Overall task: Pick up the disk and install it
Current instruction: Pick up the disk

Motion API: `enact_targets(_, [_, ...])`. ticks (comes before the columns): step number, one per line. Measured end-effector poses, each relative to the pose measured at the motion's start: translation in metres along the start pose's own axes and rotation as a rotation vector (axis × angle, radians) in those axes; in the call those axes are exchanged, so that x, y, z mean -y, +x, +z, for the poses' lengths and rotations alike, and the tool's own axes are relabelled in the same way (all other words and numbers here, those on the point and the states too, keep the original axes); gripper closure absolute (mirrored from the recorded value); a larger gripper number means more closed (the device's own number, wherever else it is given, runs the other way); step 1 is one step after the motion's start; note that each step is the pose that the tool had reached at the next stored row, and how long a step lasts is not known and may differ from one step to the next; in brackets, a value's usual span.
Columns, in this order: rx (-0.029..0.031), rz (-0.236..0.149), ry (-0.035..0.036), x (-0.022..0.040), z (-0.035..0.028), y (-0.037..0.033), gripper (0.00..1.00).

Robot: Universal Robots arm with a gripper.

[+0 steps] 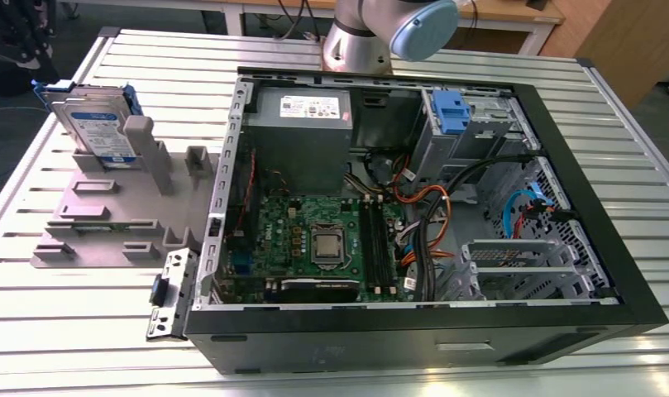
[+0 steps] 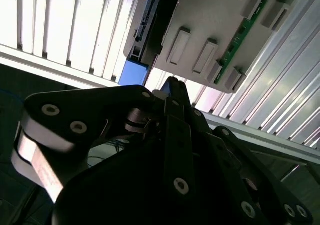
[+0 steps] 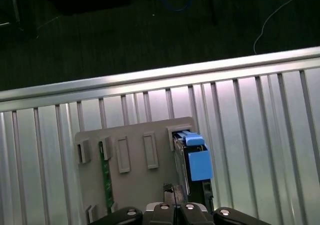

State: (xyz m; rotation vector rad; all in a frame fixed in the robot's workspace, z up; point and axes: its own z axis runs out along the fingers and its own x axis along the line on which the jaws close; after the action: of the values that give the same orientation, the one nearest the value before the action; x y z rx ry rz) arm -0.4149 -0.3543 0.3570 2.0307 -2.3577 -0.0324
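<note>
The disk (image 1: pixel 97 124) stands on edge in the grey slotted holder (image 1: pixel 113 215) at the exterior view's left, its blue-and-white label facing out and its blue carrier around it. In the first wrist view the disk (image 3: pixel 196 161) is seen from above, blue handle end up, in the holder (image 3: pixel 135 135). My gripper (image 3: pixel 172 192) hangs well above the holder beside the disk, fingers together with nothing between them. In the second wrist view the gripper (image 2: pixel 171 85) points toward the holder (image 2: pixel 220 15), and the disk (image 2: pixel 155 20) lies a little off its tip.
An open computer case (image 1: pixel 599 190) takes up the middle and right of the slatted metal table (image 1: pixel 80 314), with a drive bay (image 1: pixel 450 112) holding a blue carrier at its far corner. A green memory stick (image 1: pixel 92 223) sits in the holder. The arm's base (image 1: pixel 367 37) rises behind the case.
</note>
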Motion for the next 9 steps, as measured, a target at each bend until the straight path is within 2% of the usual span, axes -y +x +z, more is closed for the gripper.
enact_targets(4, [-0.0011, -0.042, 0.0025, -0.0001, 0.0009, 0.0000, 0.89])
enact_targets(8, [-0.0010, -0.046, 0.0036, -0.0013, 0.0030, -0.0023, 0.89])
enact_targets(9, [-0.0009, -0.047, 0.0035, -0.0018, 0.0038, -0.0030, 0.83])
